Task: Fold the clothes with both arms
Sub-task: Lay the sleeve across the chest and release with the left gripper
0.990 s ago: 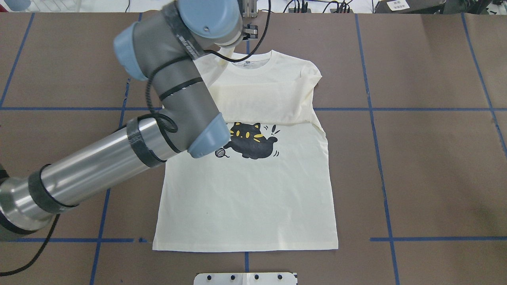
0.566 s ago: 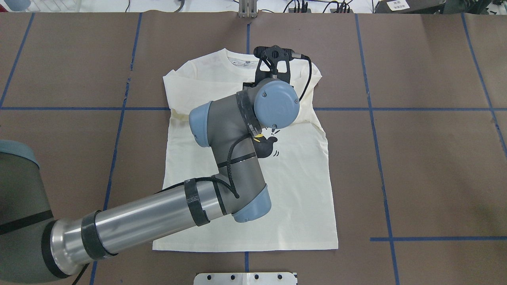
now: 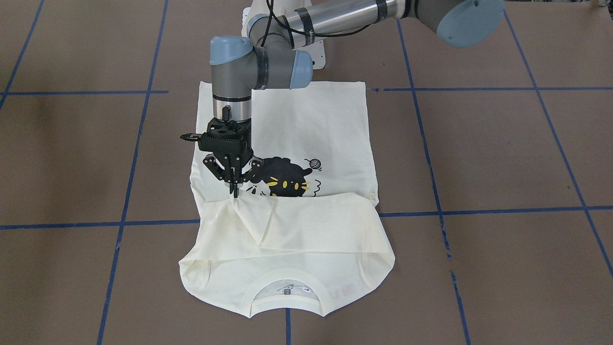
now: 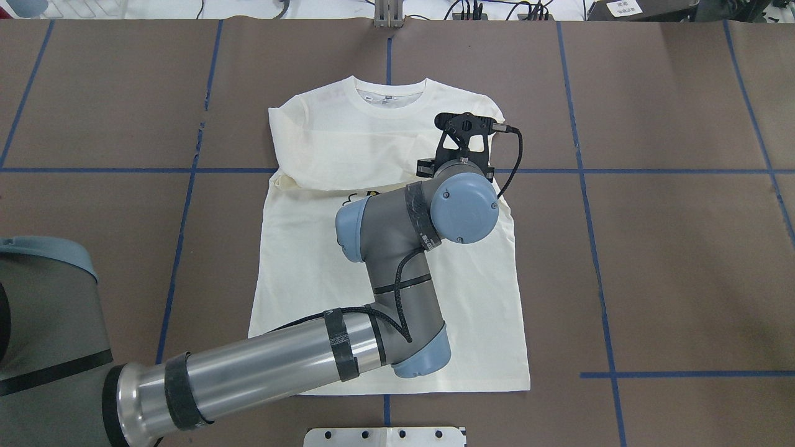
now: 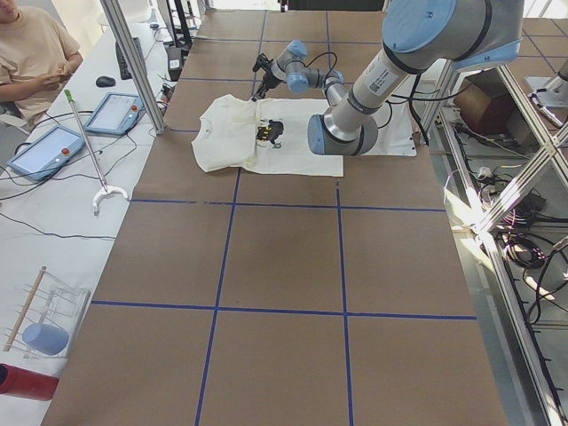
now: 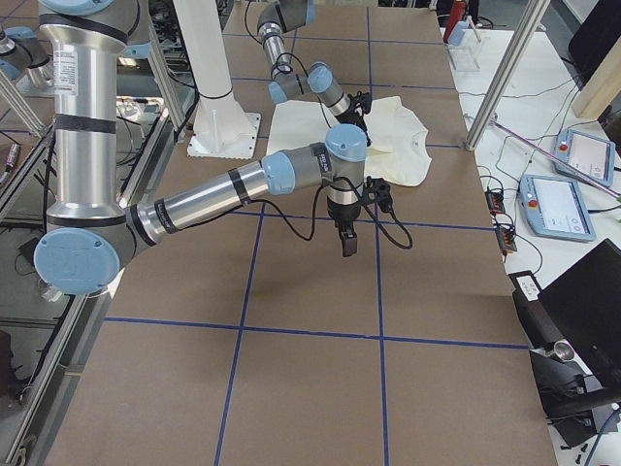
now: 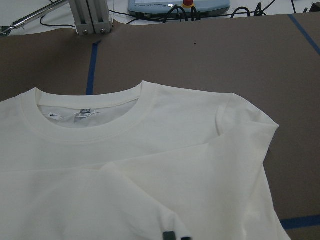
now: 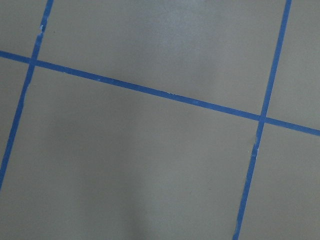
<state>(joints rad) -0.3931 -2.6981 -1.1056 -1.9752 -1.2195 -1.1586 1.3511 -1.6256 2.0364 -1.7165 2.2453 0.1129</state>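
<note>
1. T-shirt (image 3: 311, 124): plain cream-white, with a black cat print (image 3: 282, 181) marked in yellow.
2. Worktop (image 3: 503, 153): brown, gridded with blue tape lines (image 3: 479, 211).
3. Left arm (image 3: 233, 76): silver tubes, grey joints, light-blue caps, black cables; left pincer (image 3: 234, 192): black.

T-shirt (image 4: 475, 301) flat on table (image 4: 683, 248)

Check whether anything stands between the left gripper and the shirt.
Nothing visible does. The left gripper is above the shirt, its fingers closed on a bunched fold of cream fabric beside the cat print.
</note>
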